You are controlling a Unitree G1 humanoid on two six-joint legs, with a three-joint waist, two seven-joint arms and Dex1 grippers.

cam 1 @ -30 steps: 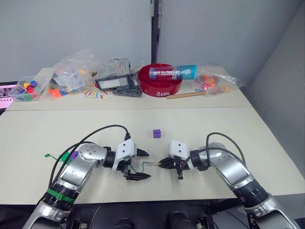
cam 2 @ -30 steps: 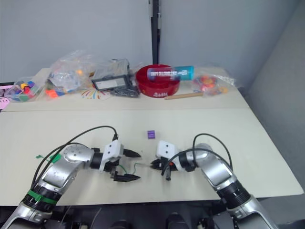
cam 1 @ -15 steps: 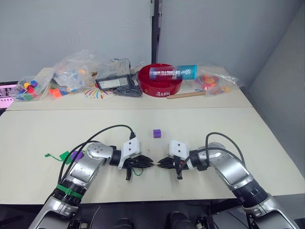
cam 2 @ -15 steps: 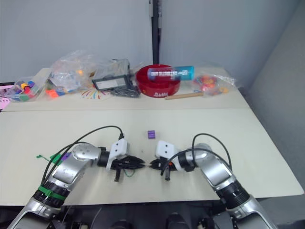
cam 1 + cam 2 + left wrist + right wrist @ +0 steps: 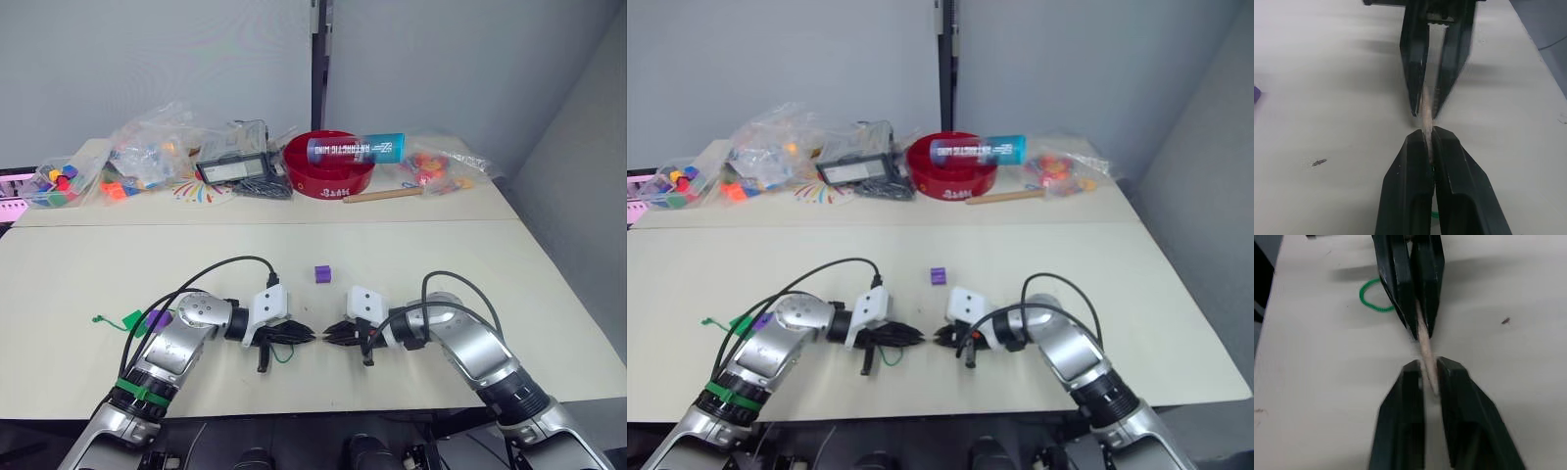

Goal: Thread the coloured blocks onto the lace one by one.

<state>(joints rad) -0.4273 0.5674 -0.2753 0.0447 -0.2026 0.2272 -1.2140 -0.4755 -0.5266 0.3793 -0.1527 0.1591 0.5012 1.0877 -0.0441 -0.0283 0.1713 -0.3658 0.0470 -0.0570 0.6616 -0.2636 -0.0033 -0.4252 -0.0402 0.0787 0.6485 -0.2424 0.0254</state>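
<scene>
Left pincer (image 5: pixel 1428 134) clamps the lace (image 5: pixel 1424 346), tan tip pointing straight into the parted right pincer (image 5: pixel 1429 367)

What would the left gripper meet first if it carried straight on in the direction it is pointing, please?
The right gripper. The left gripper points straight at it, tip to tip, shut on the lace, whose pale stiff tip already reaches between the right gripper's slightly parted fingers. The depth between the fingertips looks small.
</scene>
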